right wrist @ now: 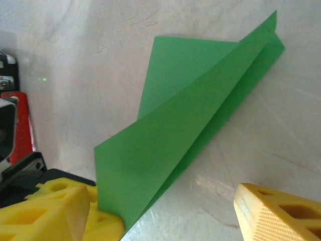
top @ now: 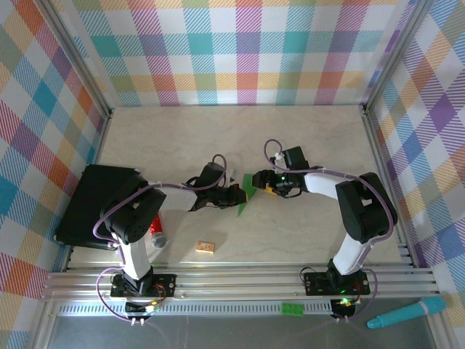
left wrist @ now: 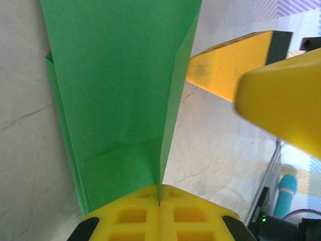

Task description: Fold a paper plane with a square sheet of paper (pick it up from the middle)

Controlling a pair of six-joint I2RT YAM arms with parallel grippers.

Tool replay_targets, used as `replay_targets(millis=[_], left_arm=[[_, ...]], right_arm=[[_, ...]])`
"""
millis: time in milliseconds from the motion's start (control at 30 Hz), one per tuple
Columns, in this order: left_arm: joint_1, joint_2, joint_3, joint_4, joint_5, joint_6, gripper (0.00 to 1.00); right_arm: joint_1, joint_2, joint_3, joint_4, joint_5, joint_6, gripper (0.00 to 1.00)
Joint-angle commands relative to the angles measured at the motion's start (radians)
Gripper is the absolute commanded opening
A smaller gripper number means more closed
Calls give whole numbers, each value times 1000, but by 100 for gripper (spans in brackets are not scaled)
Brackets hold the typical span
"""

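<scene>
Left hand point(left wrist: 159, 203) clamped shut on folded green paper point(left wrist: 120, 90), right hand point(right wrist: 165, 216) spread open just beside it.

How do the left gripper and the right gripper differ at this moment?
The left gripper is shut, while the right gripper is open. The left gripper pinches the folded green paper; the right gripper's fingers stand apart around it, not clamping it. Both have yellow fingers.

marbled table point(top: 305, 145), black mat point(top: 94, 203), wooden block point(top: 205, 248)
</scene>
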Motion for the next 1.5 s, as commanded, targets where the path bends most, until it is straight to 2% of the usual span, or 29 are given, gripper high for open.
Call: replay_targets(millis=[0,433,567,1033,1233,1467], left_arm=[[22,25,-28,104,50,-88,1],[54,88,-87,330,112,-276,0],[57,106,-86,356,125,-309,0],[57,88,-82,250,101,-258,9],[57,41,-74,138,72,-198,20],[55,-12,-91,95,45,-179,28]], right_arm=[[16,26,42,-66,48,-41,76],[35,106,147,-168,138,-75,76],[38,136,174,-198,173,-82,75],[94,281,323,-388,390,-50,71],[113,334,365,-421,421,-26,70],[116,357,379,-426,417,-11,69]])
